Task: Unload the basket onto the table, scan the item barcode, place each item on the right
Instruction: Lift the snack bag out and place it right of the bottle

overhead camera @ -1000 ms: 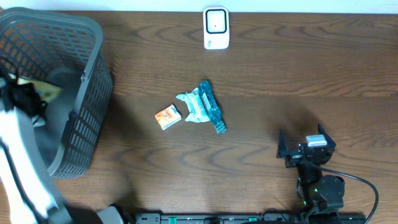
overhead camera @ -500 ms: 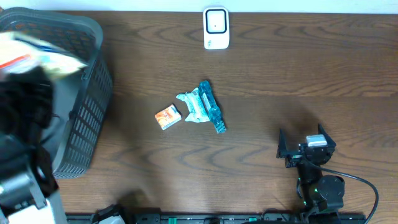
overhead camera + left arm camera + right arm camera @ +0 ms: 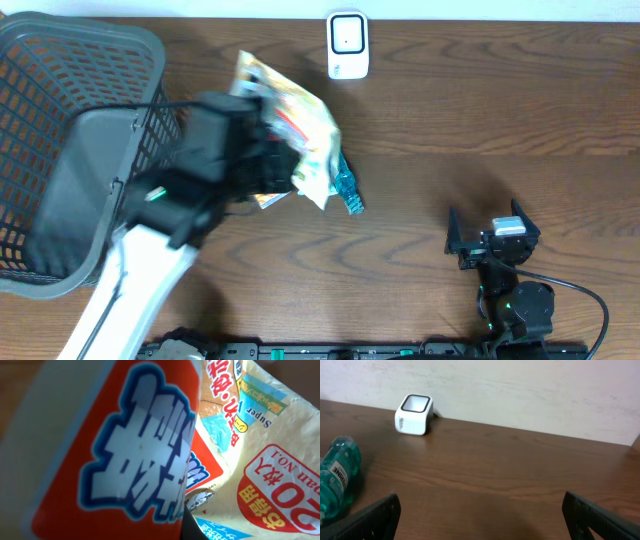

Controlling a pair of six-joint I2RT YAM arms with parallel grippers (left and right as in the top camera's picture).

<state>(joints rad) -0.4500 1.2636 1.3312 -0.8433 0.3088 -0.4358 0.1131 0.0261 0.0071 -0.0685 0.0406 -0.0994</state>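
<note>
1. A brown table (image 3: 520, 110) carries everything.
2. A grey basket (image 3: 85, 24) stands at its left end.
3. A yellowish bag (image 3: 300, 125) of cleaning sheets hangs mid-table, near the scanner, covering most of the bottle.
4. The left gripper (image 3: 272, 160) is clamped on the bag.
5. The right gripper (image 3: 488, 232) sits near-right, jaws wide, holding nothing.
6. A teal bottle (image 3: 347, 192) lies flat.
7. A white scanner (image 3: 347, 45) stands at the far edge.

A grey mesh basket (image 3: 60, 60) stood at the left end of the wooden table (image 3: 480, 120); a teal bottle (image 3: 347, 192) lay near the middle.
</note>
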